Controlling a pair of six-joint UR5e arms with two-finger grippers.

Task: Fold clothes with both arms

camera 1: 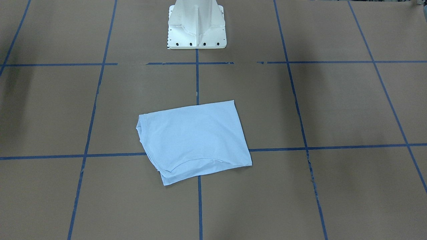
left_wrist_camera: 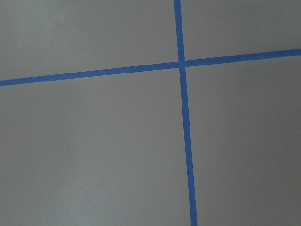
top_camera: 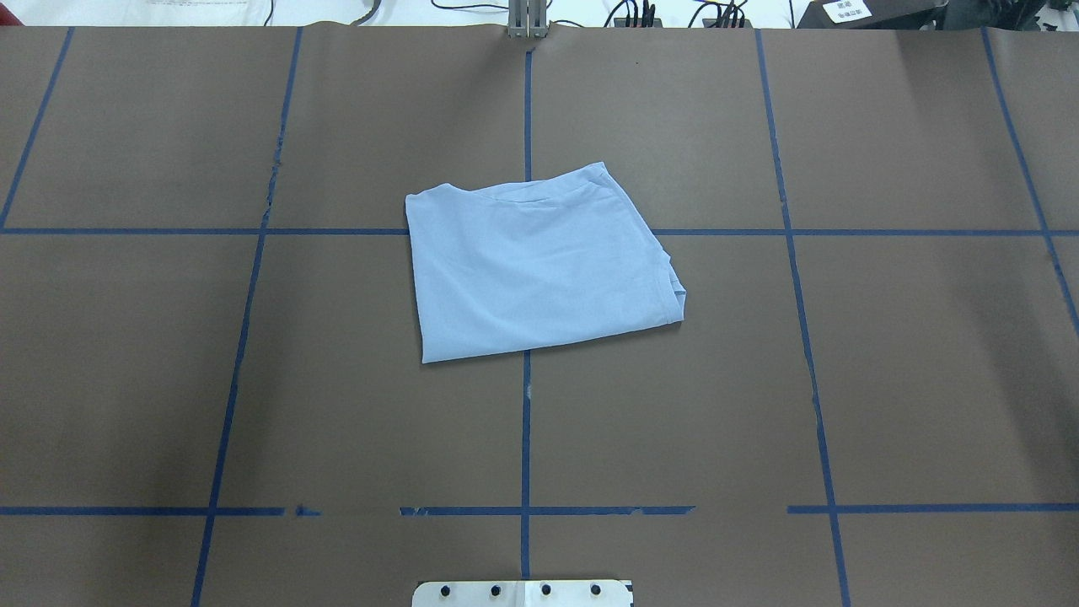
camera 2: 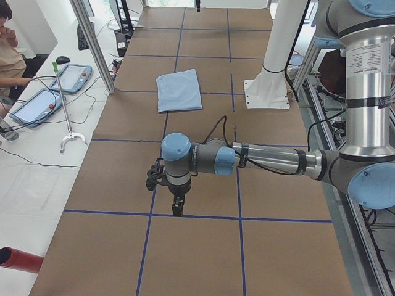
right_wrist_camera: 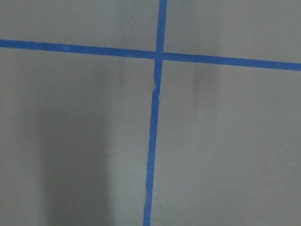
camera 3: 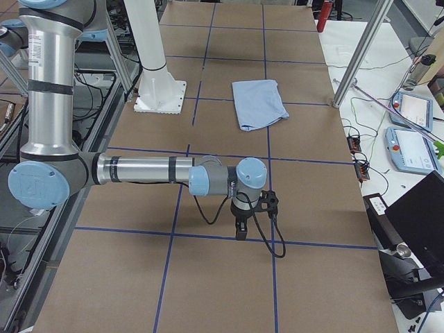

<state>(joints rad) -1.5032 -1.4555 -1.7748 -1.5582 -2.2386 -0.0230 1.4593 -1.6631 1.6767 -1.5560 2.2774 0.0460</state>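
- 1 light blue T-shirt (top_camera: pixel 539 265) is seen folded into a compact rectangle, laid flat at the middle of the desk (top_camera: pixel 253 405), across a crossing of blue tape lines (top_camera: pixel 526 126).
- No sleeve is spread out, so the folding is judged finished or nearly so.
- The left hand (camera 2: pixel 178 208) is pointed down over bare desk, well apart from the shirt; wide or narrow cannot be told.
- The right hand (camera 3: pixel 240 230) is held likewise at the opposite end; its state cannot be told either.
- The 2 arms are judged to be held clear so the cloth is not disturbed.
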